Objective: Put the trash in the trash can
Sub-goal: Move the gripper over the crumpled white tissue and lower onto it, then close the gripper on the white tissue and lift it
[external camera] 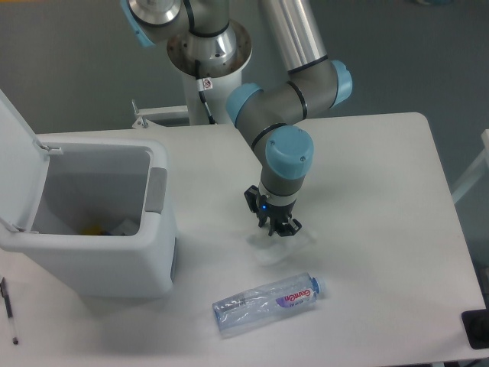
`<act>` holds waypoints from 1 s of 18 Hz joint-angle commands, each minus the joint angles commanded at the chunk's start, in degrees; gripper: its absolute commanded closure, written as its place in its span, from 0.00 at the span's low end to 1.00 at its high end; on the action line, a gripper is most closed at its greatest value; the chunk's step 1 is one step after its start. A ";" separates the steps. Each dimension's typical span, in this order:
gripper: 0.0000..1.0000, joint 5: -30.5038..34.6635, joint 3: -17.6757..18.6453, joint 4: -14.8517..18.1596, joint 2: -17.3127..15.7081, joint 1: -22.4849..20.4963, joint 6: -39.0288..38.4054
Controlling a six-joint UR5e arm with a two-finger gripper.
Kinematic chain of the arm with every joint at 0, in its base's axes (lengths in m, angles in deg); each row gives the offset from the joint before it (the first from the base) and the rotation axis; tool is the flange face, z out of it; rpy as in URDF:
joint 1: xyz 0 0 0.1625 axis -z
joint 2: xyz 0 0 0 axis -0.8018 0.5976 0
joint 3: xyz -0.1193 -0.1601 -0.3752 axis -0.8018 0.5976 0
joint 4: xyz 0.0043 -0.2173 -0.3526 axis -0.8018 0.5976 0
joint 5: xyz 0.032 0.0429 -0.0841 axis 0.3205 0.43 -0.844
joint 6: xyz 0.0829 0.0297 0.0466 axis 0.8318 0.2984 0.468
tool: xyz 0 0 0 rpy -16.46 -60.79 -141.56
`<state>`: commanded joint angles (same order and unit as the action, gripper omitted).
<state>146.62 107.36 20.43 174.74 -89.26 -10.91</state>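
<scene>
Gripper [275, 228] sits down on the wrapper [276, 249], fingers drawn together, seemingly pinching its far edge. Wrapper judged light, limp, slippery; take a bunched fold. Bottle [267, 300] lies nearer; trash can [158, 233] stands open at left.

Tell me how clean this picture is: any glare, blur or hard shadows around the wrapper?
Fixed camera: lighting is soft and even, with only faint shadows under the hand and beside the boxy white plastic trash can. The crumpled whitish plastic wrapper nearly blends into the white table, so its outline is hard to see. The crushed clear plastic bottle stays readable, with slight overall softness.
</scene>
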 joint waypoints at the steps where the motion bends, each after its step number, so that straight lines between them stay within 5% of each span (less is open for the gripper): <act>1: 1.00 0.00 0.00 0.00 -0.09 0.00 0.00; 18: 1.00 -2.80 -6.06 2.37 -2.37 -2.90 -2.18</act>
<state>143.81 101.30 22.80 172.37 -92.16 -13.10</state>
